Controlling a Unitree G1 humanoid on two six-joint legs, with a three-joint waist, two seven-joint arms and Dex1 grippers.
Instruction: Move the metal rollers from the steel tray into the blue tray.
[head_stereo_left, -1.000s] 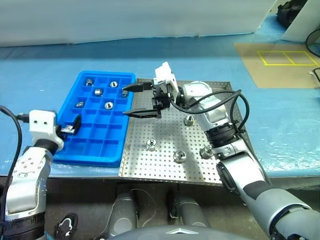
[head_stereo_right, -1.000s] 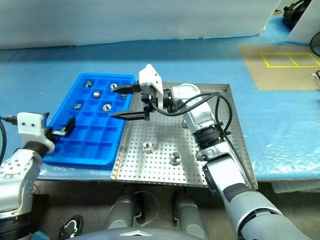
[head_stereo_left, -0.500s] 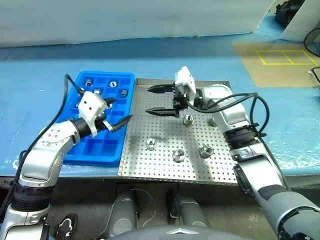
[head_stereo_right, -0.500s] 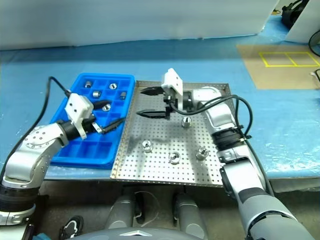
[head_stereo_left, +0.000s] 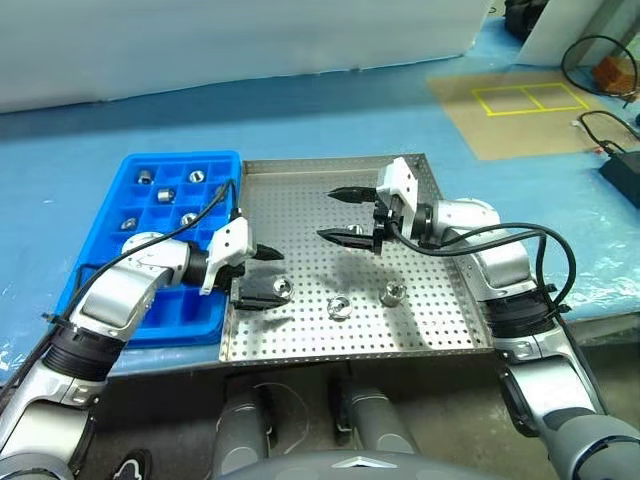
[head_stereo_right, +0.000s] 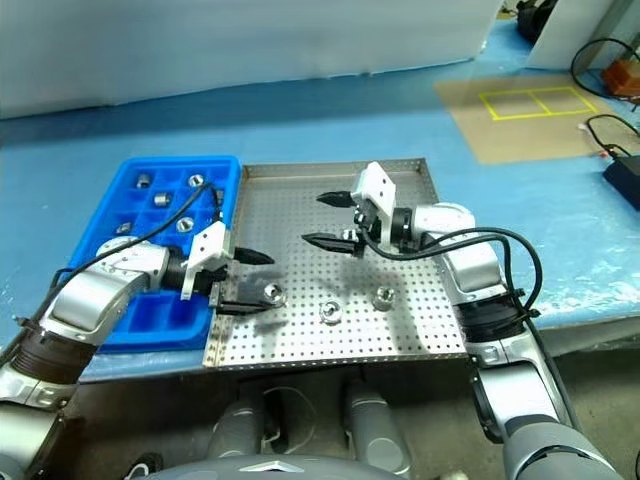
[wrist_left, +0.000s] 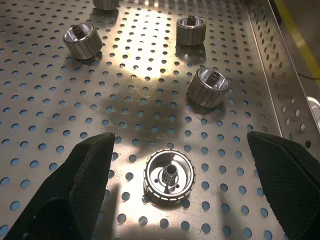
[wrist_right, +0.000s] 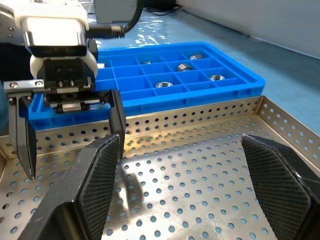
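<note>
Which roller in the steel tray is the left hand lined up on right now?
The leftmost roller, nearest the blue tray. It sits between the open fingers of the left hand; the other four rollers lie farther right.

Blue-covered table (head_stereo_left: 80, 140) under both trays (head_stereo_left: 445, 315)

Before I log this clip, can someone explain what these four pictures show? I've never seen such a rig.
It is a two-armed humanoid robot. Two pictures come from cameras on its head, looking down; the other two from a camera on each wrist. On the table lie a perforated steel tray and, at its left, a blue tray of small compartments. Small metal rollers lie on the steel tray, and a few sit in the blue tray's far compartments. The left gripper has its fingers spread around one roller, not closed on it. The right gripper hangs open above the steel tray. Nothing is held.
</note>
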